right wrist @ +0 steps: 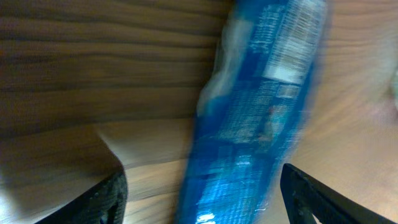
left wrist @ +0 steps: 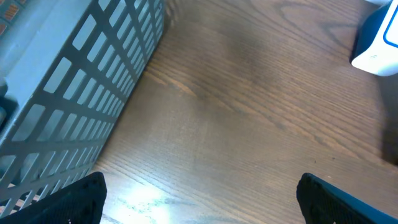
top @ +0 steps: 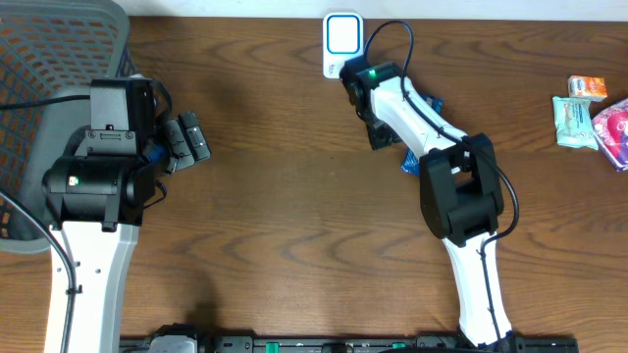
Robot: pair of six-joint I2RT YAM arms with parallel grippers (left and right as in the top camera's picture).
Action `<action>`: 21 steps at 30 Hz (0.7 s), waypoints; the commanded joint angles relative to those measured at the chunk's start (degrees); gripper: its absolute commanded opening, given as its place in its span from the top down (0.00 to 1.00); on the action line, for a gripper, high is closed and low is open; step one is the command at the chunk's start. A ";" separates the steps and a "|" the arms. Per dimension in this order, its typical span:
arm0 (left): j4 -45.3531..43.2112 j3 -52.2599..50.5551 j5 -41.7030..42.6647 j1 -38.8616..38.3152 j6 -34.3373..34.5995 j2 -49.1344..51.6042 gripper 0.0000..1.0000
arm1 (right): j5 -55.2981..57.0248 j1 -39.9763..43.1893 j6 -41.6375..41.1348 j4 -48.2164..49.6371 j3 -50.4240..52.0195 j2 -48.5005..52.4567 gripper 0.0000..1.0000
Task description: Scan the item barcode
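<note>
The item, a blue foil packet (right wrist: 261, 124) with white print, appears blurred and lies lengthwise between the fingers of my right gripper (right wrist: 205, 202). The jaws stand wide apart and neither finger touches it. From overhead, only small blue parts of the packet (top: 410, 160) show under the right arm, just below the white and blue barcode scanner (top: 341, 39) at the table's far edge. My right gripper (top: 381, 135) points down beside the scanner. My left gripper (top: 191, 137) is open over bare wood, and its wrist view catches the scanner (left wrist: 379, 43) at the upper right.
A grey mesh basket (top: 49, 59) stands at the far left, right beside the left arm, and its wall (left wrist: 74, 93) fills the left of the left wrist view. Several packaged items (top: 574, 120) lie at the right edge, among them a pink one (top: 616, 126).
</note>
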State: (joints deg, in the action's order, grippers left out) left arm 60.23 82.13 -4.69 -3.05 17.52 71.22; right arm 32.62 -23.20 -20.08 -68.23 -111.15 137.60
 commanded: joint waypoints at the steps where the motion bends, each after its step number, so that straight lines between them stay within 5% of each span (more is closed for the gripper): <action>1: 0.20 0.61 -0.50 0.20 -0.76 0.15 0.02 | 2.49 2.27 0.37 2.82 4.24 -0.81 0.25; 8: 0.22 0.61 -0.50 0.20 -0.76 0.15 0.02 | -0.13 6.29 1.16 10.34 10.29 -0.76 0.32; 11: 0.22 0.61 -0.50 0.20 -0.76 0.15 0.02 | -2.78 6.95 1.14 12.87 12.15 -0.76 0.46; 15: 0.20 0.61 -0.50 0.20 -0.76 0.15 0.02 | -3.67 6.84 1.03 13.73 12.81 -0.76 0.80; 19: 0.20 0.61 -0.48 0.20 -0.76 0.15 0.02 | -5.86 6.51 1.05 11.43 9.99 -0.83 0.99; 21: 0.22 0.61 -0.50 0.20 -0.76 0.15 0.02 | -9.90 6.67 1.11 9.18 7.10 -0.90 0.99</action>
State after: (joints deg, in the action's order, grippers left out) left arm 60.23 82.13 -4.67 -3.05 17.52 71.22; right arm 33.61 -16.36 -18.85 -56.60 -101.38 134.15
